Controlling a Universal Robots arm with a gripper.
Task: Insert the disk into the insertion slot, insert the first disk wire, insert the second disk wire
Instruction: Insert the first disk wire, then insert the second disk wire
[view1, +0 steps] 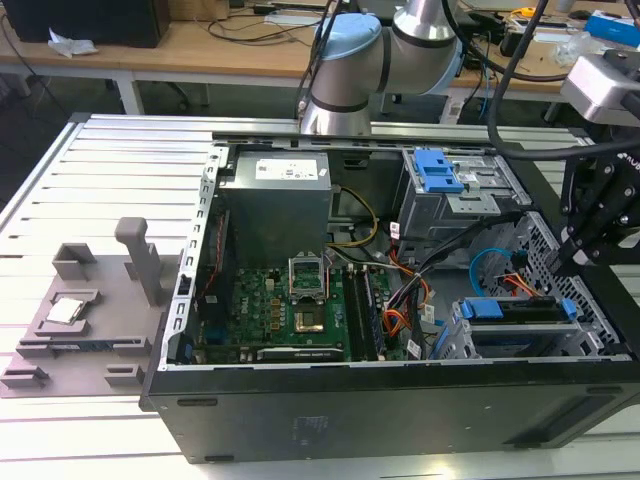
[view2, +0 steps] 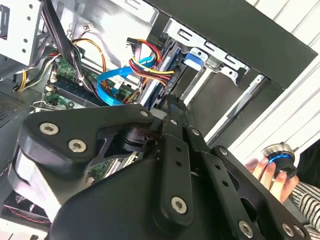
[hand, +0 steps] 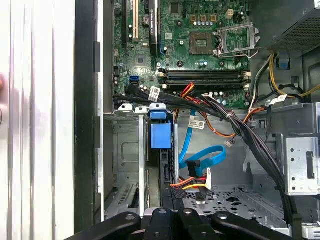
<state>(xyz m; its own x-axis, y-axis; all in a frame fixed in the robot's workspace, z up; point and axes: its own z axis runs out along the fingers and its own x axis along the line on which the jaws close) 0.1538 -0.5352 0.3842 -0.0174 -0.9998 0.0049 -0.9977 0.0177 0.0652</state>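
Though in one slot (view1: 453, 340) — one disk (view1: 515, 310)

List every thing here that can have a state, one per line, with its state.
computer case, open, side panel off
disk, sitting in the bay
insertion slot, occupied by the disk
processor socket, open and empty
blue data cable, looped loose beside the disk; cannot tell whether it is plugged in
gripper, poised just above the disk's end
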